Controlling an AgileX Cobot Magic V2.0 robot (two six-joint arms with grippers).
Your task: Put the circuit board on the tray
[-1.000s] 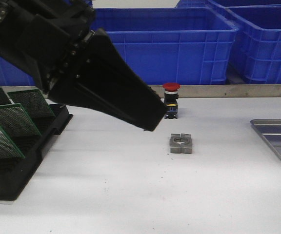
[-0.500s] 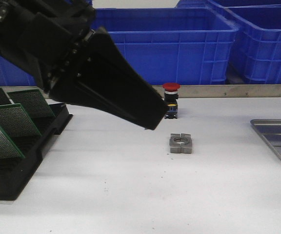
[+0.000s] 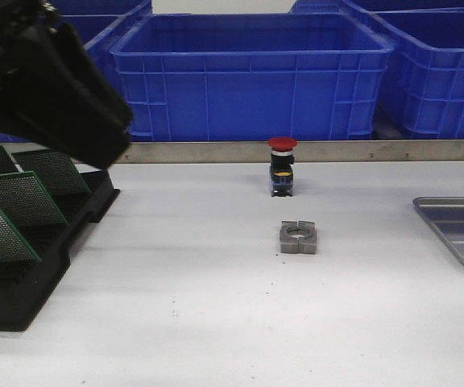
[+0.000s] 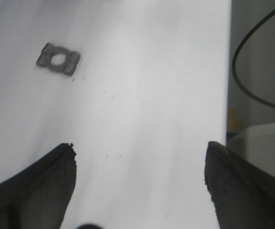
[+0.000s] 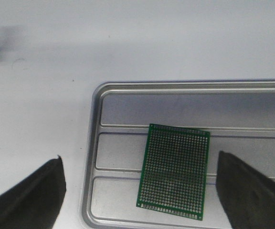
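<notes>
A green perforated circuit board [image 5: 174, 170] lies flat on the ribbed floor of the silver-grey tray [image 5: 90, 157], free of any finger. My right gripper [image 5: 139, 157] hovers over it, open, its dark fingers [image 5: 32, 195] wide on either side, not touching the board. In the front view only the tray's left end [image 3: 449, 211] shows at the right edge, and the right gripper is out of frame. My left gripper [image 4: 141, 144] is open over bare white table with nothing between its fingers. Its arm is a dark blur [image 3: 47, 89] at the upper left.
A black slotted rack [image 3: 22, 274] at the left holds several upright green boards [image 3: 18, 197]. A red-capped push button [image 3: 282, 165] and a grey metal block with a round hole [image 3: 298, 237] stand mid-table. Big blue bins [image 3: 252, 72] line the back. The table edge [image 4: 229, 95] shows beside the left gripper.
My left arm has swung back to the upper left, uncovering the table's middle. At the right edge the green board dropped from above the tray down onto it.
</notes>
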